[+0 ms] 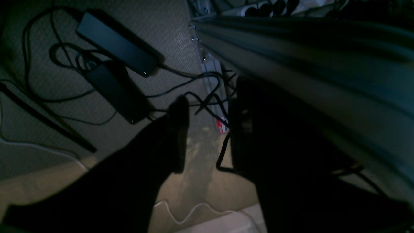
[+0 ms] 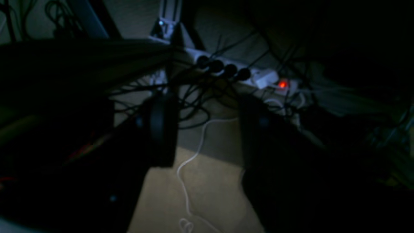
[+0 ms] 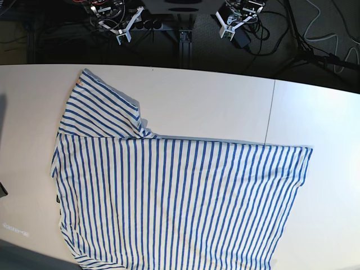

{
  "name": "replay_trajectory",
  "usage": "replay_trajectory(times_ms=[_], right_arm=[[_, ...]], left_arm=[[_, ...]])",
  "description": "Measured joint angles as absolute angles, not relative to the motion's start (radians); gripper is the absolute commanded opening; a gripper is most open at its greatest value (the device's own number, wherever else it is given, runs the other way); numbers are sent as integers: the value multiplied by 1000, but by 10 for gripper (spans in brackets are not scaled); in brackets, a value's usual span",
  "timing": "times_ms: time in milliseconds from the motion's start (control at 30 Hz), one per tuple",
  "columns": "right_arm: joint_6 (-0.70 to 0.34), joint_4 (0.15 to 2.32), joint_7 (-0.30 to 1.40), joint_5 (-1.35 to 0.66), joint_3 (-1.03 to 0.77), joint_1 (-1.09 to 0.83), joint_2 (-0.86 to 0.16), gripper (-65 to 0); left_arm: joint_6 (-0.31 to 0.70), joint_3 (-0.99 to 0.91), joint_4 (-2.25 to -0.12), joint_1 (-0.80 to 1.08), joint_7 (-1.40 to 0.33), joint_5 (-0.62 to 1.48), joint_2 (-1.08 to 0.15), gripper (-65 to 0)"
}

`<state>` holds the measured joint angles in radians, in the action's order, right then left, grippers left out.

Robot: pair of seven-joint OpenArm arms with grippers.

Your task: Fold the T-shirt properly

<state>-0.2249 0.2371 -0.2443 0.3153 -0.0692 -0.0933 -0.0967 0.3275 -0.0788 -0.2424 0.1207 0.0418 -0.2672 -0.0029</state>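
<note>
The T-shirt lies spread flat on the white bench, covering its lower middle and left part. One sleeve points up to the left, and a straight folded edge runs from that sleeve to the right. The lower edge of the cloth goes out of the picture. Bare bench surface stays free above the shirt and at the right side. Both arms are away from the cloth, beyond the far edge, over the floor with cables. The left claw stands open and holds nothing. The right claw stands open too, empty.
</note>
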Motion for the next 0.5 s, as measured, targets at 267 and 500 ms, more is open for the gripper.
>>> replay_trajectory(times_ms=[267, 500], right_arm=[[-237, 472, -238, 321, 79, -259, -151, -340], [-243, 747, -234, 242, 113, -398, -234, -340]], left_arm=[[544, -79, -521, 262, 49, -153, -5, -440], [596, -79, -798, 395, 46, -69, -6, -440]])
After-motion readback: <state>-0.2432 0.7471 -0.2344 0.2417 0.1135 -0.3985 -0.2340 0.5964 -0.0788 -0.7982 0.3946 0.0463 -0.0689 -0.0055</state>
